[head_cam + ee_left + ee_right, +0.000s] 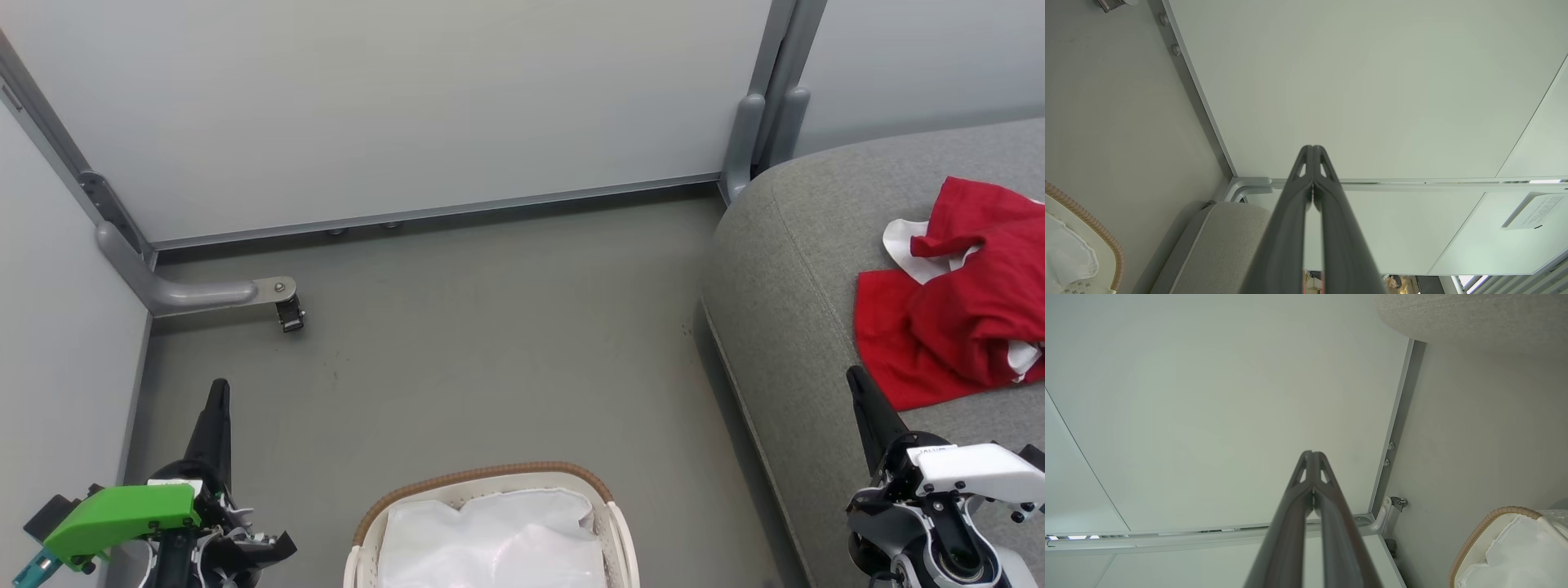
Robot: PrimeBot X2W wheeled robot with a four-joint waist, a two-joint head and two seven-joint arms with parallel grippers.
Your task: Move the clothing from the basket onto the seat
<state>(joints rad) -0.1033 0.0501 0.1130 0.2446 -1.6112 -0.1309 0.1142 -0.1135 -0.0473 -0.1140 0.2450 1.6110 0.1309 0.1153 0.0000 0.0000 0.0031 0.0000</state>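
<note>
Red clothing (963, 302) with white trim lies crumpled on the grey seat (784, 269) at the right of the head view. The white basket (490, 482) with a brown woven rim stands on the floor at the bottom centre; inside it I see just the white liner (490, 539). My left gripper (217, 385) is shut and points up at the lower left, apart from the basket. My right gripper (854, 374) is shut with nothing in it, over the seat's front edge just below the clothing. The basket rim (1094, 224) and seat (1229, 241) show in the left wrist view, and the basket rim (1478, 531) in the right.
Pale partition walls (408, 106) with grey metal frames enclose the corner behind. A metal foot bracket with a small caster (286, 310) sticks out on the floor at the left. Grey floor (490, 343) stretches between the walls, basket and seat.
</note>
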